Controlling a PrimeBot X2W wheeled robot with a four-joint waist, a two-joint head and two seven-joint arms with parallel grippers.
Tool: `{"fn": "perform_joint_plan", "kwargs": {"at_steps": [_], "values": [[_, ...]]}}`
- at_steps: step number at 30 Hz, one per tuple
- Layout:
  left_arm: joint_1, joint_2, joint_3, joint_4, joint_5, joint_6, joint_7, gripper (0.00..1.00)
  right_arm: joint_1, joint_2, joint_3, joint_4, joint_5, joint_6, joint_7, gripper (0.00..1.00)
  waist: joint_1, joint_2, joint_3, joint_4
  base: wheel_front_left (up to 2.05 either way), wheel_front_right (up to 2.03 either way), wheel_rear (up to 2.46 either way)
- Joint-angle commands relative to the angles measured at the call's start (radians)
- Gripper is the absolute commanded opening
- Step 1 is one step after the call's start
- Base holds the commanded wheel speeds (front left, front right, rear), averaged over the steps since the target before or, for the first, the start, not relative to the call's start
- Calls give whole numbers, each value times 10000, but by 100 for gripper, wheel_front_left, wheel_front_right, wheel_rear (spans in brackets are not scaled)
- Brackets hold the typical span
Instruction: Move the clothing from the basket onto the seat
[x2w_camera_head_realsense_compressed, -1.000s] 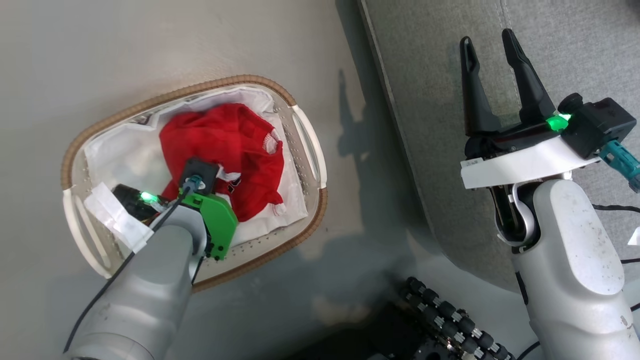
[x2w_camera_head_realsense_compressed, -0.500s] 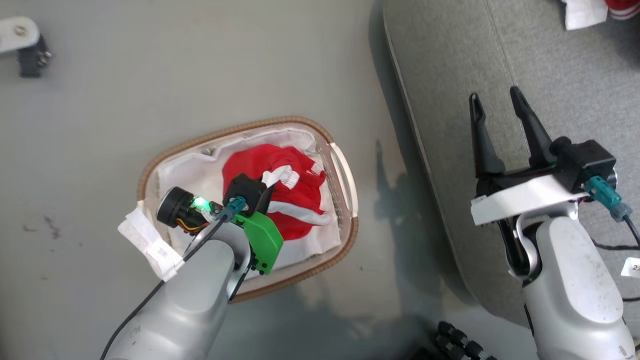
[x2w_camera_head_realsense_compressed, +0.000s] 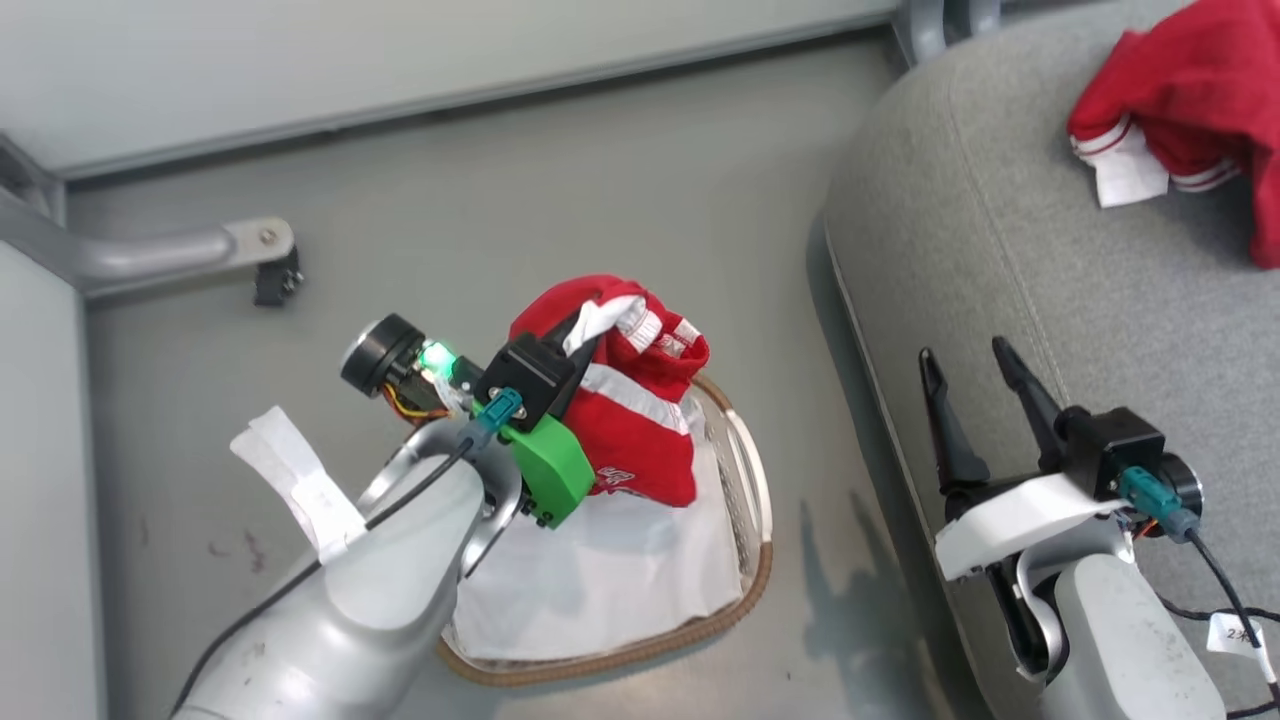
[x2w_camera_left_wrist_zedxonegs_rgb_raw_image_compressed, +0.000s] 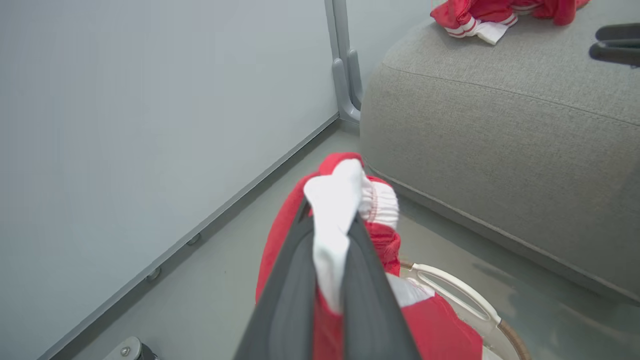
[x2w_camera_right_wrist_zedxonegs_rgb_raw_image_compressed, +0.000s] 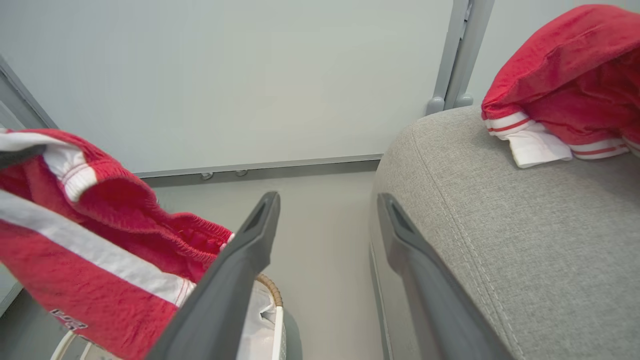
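my left arm angles up from the lower left, left gripper pinched on the white trim of the clothing, red with white stripes, bunched and hanging above the basket. my right gripper gapes empty at the edge of the seat; farther back a second red garment lies crumpled on it.

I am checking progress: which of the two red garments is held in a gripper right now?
The red garment above the basket, pinched at its white trim by the left gripper. The other garment lies loose on the grey seat.
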Motion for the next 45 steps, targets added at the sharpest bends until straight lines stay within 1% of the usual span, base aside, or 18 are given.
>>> {"fn": "perform_joint_plan", "kwargs": {"at_steps": [1,7,13,18,27,30,35,39,42,45], "values": [[-306,140,-85,-177,38,-49,-35,0,231,-50,41,62,-42,-14,-16,100,1,0,-1530,587,0,0,0],[-1116,614,-601,-759,-162,-73,50,0,462,-47,321,187,-88,-14,-16,100,1,0,-2261,505,0,0,0],[-2056,1144,-1228,-1360,-557,-71,217,0,606,-44,596,289,-112,-14,-16,100,1,0,-2661,471,0,0,0],[-2920,1255,-1572,-1575,-833,-72,402,0,659,-41,1022,351,-83,-14,-16,100,1,0,-2872,473,0,0,0],[-3966,1093,-1824,-1417,-1100,-74,432,0,772,-46,2092,261,261,-14,-16,100,1,0,-3083,454,0,0,0],[-4170,923,-1990,-1408,-1160,-74,394,0,757,-44,2324,422,292,-14,-16,100,1,0,-3169,537,0,0,0],[-4457,607,-2301,-1416,-1302,-74,427,0,320,-43,2561,760,241,-14,-16,100,1,0,-3246,737,0,0,0],[-4703,337,-2585,-1405,-1423,-73,441,0,2,-43,2967,1107,312,-14,-16,100,1,0,-3329,940,0,0,0],[-4833,169,-2784,-1437,-1525,-73,412,0,-305,-52,3003,1319,235,-14,-16,100,1,0,-3385,1099,0,0,0],[-4918,89,-2961,-1552,-1615,-73,391,0,-525,-44,2831,1435,221,-14,-16,100,1,0,-3420,1239,0,0,0]]}}
